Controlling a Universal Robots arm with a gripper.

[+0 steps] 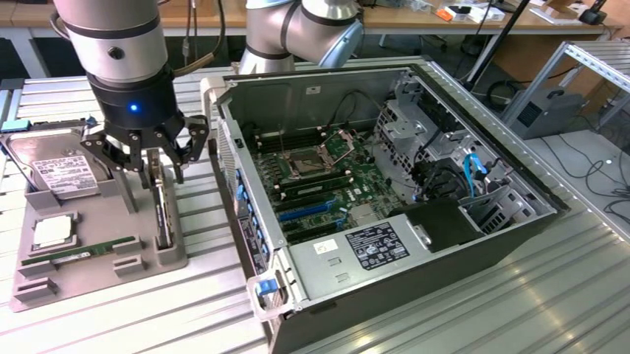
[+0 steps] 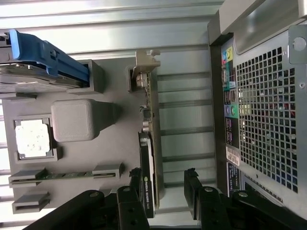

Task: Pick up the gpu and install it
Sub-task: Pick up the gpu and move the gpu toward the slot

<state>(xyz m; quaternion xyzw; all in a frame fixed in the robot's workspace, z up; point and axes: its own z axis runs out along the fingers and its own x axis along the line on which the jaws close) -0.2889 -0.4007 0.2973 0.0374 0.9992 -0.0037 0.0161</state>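
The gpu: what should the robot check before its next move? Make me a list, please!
1. Is the gripper open? Ok, its fingers are spread.
2. Is it lined up with the gpu? Ok, one finger is on each side of the card.
3. Is the gpu standing on edge in the gray tray? Ok.
4. Are the fingers touching the card? Not both, there is a gap on one side.
5. Is the computer case open? Ok, it lies on its side with the board showing.
6. Is the blue slot free? Ok, it looks empty.
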